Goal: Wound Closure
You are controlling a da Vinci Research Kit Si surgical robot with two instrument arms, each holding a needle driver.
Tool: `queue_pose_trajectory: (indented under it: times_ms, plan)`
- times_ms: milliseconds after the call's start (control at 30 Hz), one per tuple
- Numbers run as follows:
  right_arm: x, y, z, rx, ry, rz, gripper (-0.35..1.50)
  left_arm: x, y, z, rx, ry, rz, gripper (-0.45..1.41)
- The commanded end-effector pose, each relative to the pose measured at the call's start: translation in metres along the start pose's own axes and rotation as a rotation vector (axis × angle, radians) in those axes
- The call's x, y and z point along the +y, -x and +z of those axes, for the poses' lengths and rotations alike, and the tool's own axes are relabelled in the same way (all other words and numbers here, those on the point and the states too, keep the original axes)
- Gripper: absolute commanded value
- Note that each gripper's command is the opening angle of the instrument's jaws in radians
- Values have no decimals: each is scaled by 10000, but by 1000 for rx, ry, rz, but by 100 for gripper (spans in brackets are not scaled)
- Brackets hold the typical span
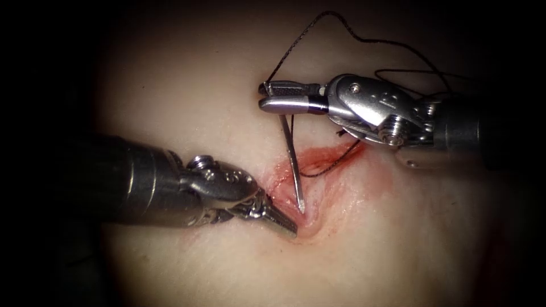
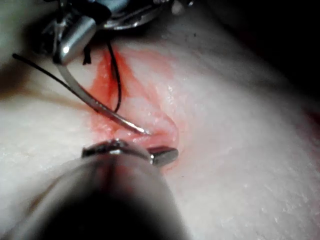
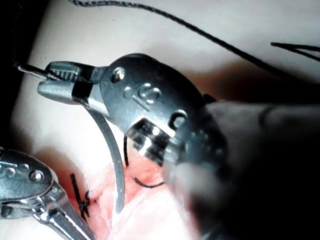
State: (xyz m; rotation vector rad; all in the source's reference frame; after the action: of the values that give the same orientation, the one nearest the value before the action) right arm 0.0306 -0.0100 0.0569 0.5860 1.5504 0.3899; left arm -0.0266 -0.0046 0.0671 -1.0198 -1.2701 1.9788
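Observation:
My right tool (image 1: 265, 96) reaches in from the right above the cut (image 1: 311, 226), shut on the curved needle (image 1: 292, 159) near its rear end, where the black thread (image 1: 364, 40) joins it. The needle hangs down from the jaws, and its bare tip rests at the tissue inside the red cut without being buried. My left tool (image 1: 287, 228) comes from the left, shut with nothing in it, its tip pressing the cut's left lip just below the needle tip. The same needle (image 2: 95, 102) curves toward my left tool (image 2: 161, 155). My right tool (image 3: 47, 80) grips the needle (image 3: 114, 155).
From the needle's rear the thread loops up and away to the right over the right tool. Another stretch of thread (image 1: 335, 162) lies across the reddened upper part of the cut. A short dark thread end (image 3: 80, 197) sits by the cut. Pale tissue (image 1: 187, 85) surrounds it.

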Motion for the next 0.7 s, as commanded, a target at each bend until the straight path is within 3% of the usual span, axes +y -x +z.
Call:
queue_pose_trajectory:
  times_ms: [33, 333, 700]
  plan:
    - [2, 0, 9, 4, 1, 29, -35, -4, 1, 6, 0, 0, 0, -33]
    - [-2, 12, 7, 18, 7, 179, -35, -4, 1, 6, -1, 1, 0, -33]
    - [-11, 22, 2, -8, 38, 151, -35, -4, 0, 5, 2, -1, 0, -33]
